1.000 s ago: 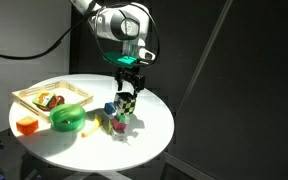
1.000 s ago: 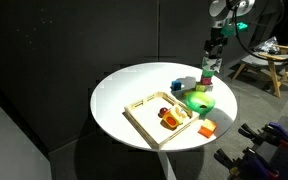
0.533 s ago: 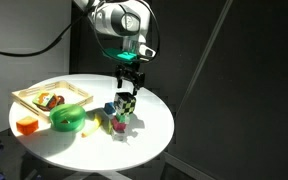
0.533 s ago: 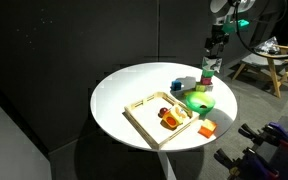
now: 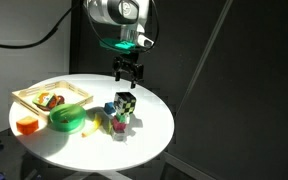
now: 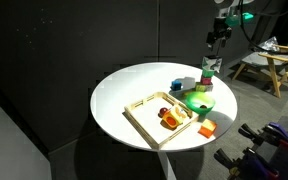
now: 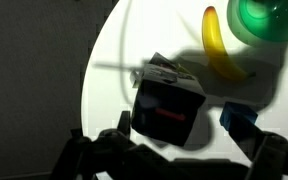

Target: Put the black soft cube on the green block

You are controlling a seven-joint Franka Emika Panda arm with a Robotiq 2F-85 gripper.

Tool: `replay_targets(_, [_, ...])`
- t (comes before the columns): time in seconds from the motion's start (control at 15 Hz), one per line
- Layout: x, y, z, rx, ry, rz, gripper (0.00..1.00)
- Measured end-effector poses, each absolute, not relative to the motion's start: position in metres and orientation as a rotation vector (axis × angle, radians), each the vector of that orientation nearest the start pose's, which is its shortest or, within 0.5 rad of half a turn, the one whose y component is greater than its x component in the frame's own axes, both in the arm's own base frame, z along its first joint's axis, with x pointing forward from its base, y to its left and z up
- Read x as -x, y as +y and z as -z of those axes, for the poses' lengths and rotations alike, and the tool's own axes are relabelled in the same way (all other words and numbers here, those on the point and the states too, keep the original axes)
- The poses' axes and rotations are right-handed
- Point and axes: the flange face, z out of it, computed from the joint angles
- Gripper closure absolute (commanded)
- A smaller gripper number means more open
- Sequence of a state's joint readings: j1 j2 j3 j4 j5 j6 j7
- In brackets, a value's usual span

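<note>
The black soft cube [image 5: 125,103], chequered black and pale yellow-green, sits on top of a small stack near the table's middle. It also shows in an exterior view [image 6: 210,66] and as a dark box in the wrist view [image 7: 169,105]. The green block [image 6: 207,82] is mostly hidden under it, with a pink block [image 5: 120,125] below that. My gripper [image 5: 127,73] hangs open and empty straight above the cube, clear of it. It also shows in an exterior view [image 6: 215,38] and in the wrist view [image 7: 174,160].
A small blue cube [image 5: 110,108] lies right beside the stack. A banana [image 7: 219,45] and a green bowl [image 5: 69,119] lie close by. A wooden tray [image 5: 50,98] with food and an orange block [image 5: 26,125] stand further off on the round white table [image 5: 154,135].
My gripper has risen straight up. The cube stays on the stack.
</note>
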State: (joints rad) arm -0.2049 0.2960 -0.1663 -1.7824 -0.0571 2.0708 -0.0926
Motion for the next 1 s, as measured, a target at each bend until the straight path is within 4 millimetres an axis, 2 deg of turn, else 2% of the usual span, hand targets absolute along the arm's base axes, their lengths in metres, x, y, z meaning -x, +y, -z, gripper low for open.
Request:
replay_targets(0.53, [-0.560,-0.203,-0.411,3.203,0.238,-0.039,0.00])
replay_targets(1.0, [-0.522,-0.185,-0.407,3.183,0.062,-0.090,0.00])
